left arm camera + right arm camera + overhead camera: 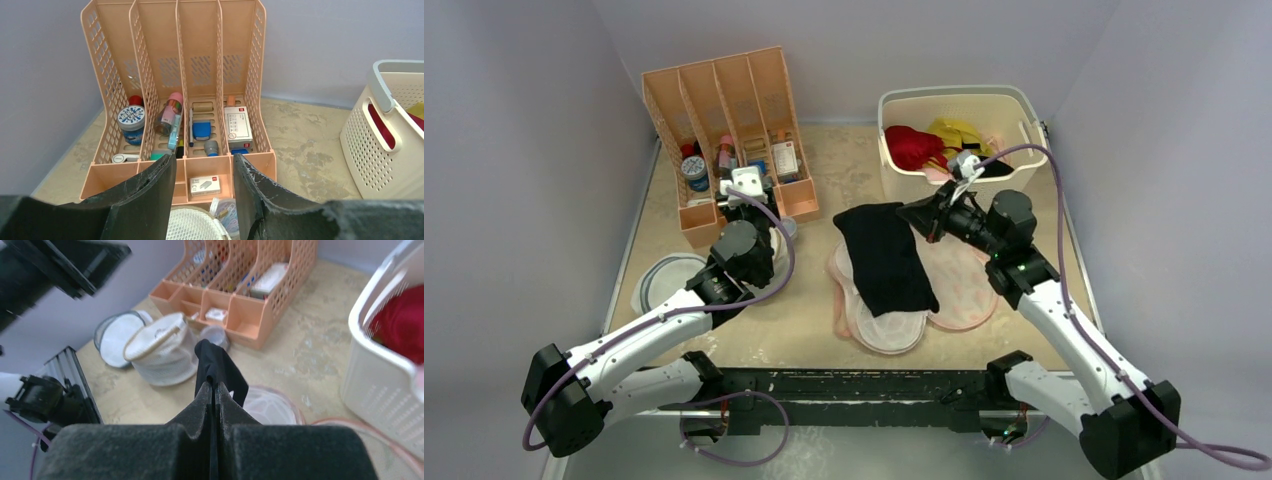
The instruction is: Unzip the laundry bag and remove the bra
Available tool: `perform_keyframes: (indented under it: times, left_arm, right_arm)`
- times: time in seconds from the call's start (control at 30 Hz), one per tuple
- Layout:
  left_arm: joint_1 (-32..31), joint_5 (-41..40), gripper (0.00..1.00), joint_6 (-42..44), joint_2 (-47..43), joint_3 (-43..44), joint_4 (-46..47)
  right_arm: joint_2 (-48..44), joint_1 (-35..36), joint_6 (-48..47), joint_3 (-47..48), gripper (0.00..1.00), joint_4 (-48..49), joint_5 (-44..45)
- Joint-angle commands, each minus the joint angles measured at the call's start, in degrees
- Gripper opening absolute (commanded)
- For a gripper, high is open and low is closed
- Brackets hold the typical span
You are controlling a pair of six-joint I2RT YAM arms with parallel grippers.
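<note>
Surface: we look down on a mottled beige table [804, 315] between pale walls.
Bag: the laundry bag [964, 295] lies open at centre.
Bra: the bra [884, 255] hangs above it from the right gripper.
Right gripper [212, 386]: pressed together, pinching the bra's upper end.
Left gripper [204, 160]: spread, holding nothing, well apart by the organiser [175, 75].

The laundry bag [959, 290] is lying at the middle of the table [824, 170], with the bra [884, 258] hanging above it from the right gripper. Behind it to the right, a basket [949, 92] is standing with garments [914, 145] piled in it. A desk organiser [724, 90] is standing at the back left. Before it, a round mesh bag [162, 355] is sitting, and a mesh disc [664, 282] is lying left of that.
</note>
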Motion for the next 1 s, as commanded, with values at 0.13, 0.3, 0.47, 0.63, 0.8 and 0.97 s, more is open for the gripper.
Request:
perform_keyframes:
  times: [0.13, 0.3, 0.47, 0.63, 0.8, 0.97]
  left_arm:
    - [0.3, 0.6, 0.45, -1.3, -0.8, 3.0, 0.2]
    - [0.3, 0.6, 0.45, -1.3, -0.9, 3.3, 0.0]
    - [0.3, 0.6, 0.45, -1.4, -1.1, 3.5, -0.3]
    - [0.3, 0.9, 0.45, -1.4, -0.9, 3.5, -0.4]
    - [0.3, 1.2, 0.45, -1.9, -0.6, 3.8, -0.9]
    - [0.3, 1.3, 0.45, -2.0, -0.8, 4.0, -1.1]
  right_arm:
    - [-3.8, 0.1, 3.8, 7.2, 0.0, 2.5, 6.8]
    - [-3.5, 0.1, 5.5, 9.9, 0.0, 3.8, 13.1]
    - [-1.9, 0.1, 7.5, 12.9, 0.0, 5.6, 21.8]
    - [0.8, 0.1, 8.8, 17.3, 0.0, 7.1, 33.1]
    - [5.4, 0.1, 10.1, 21.6, 0.0, 11.2, 44.6]
    - [12.5, 0.1, 11.5, 27.0, 0.0, 16.5, 54.7]
